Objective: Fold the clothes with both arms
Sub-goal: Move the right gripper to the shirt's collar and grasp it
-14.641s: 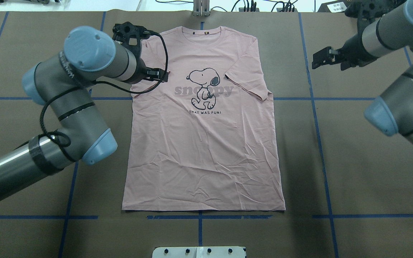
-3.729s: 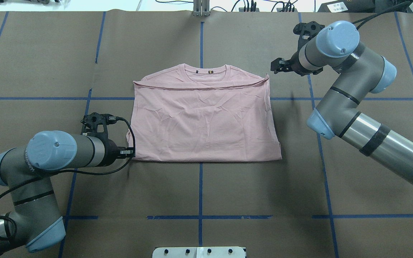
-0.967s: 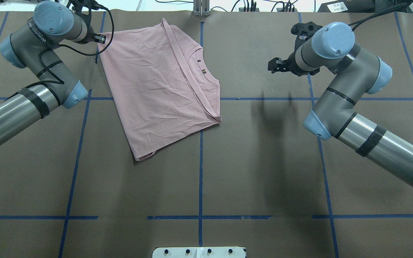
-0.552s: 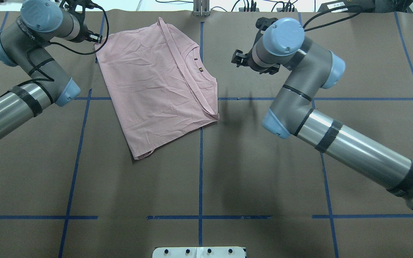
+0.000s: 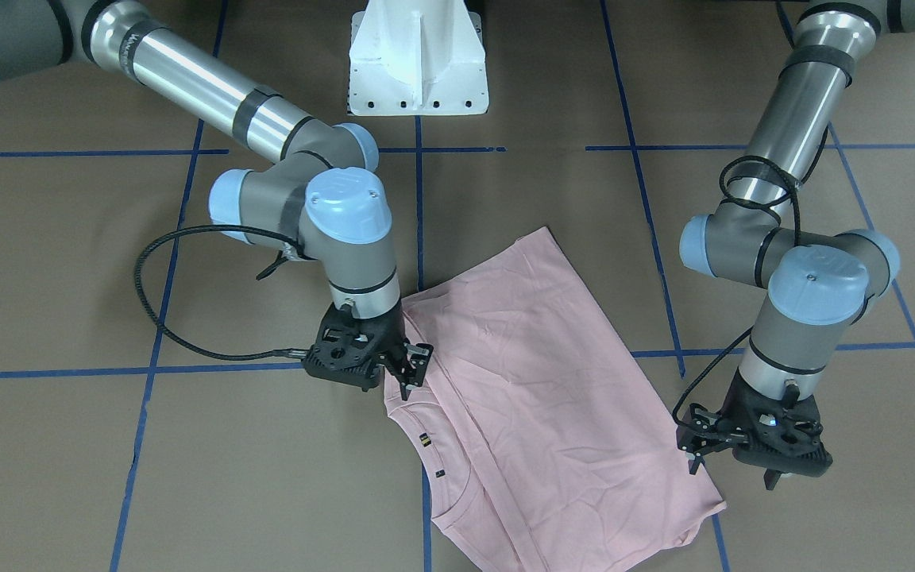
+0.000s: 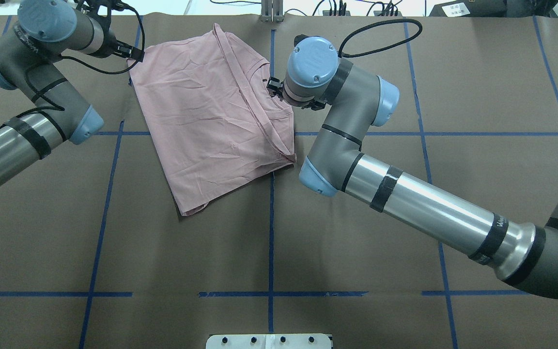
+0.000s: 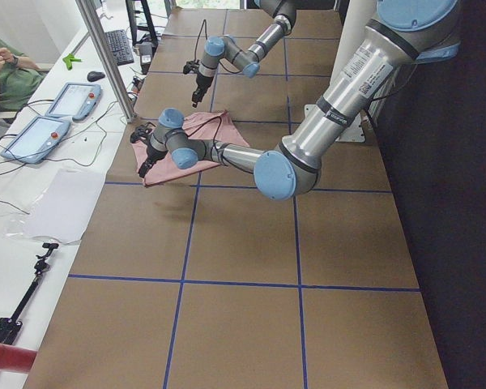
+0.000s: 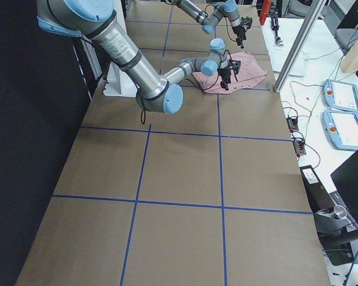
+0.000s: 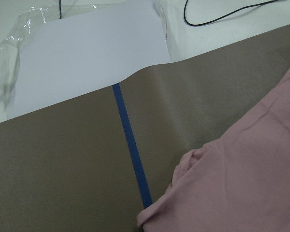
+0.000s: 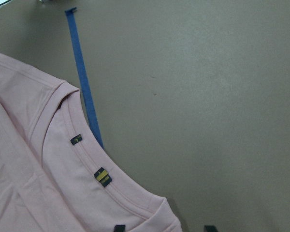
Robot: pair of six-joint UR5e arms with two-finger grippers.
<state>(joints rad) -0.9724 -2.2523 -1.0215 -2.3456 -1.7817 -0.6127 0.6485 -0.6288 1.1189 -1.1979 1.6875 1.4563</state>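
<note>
The pale pink T-shirt lies folded in half, plain back up, turned at an angle on the far left-centre of the table; it also shows in the front view. Its collar points toward the right arm. My left gripper is open and empty beside the shirt's far corner, fingers apart in the front view. My right gripper is open and hovers over the collar edge; its two fingertips show apart at the bottom of the right wrist view.
Brown paper with blue tape lines covers the table. The white pedestal base stands at the robot's side. A white sheet lies past the far table edge. Tablets and a seated person are beyond it.
My right arm has swung left from the open table to the shirt's collar. My left gripper has let go of the shirt corner and stays beside it. The shirt lies still.
</note>
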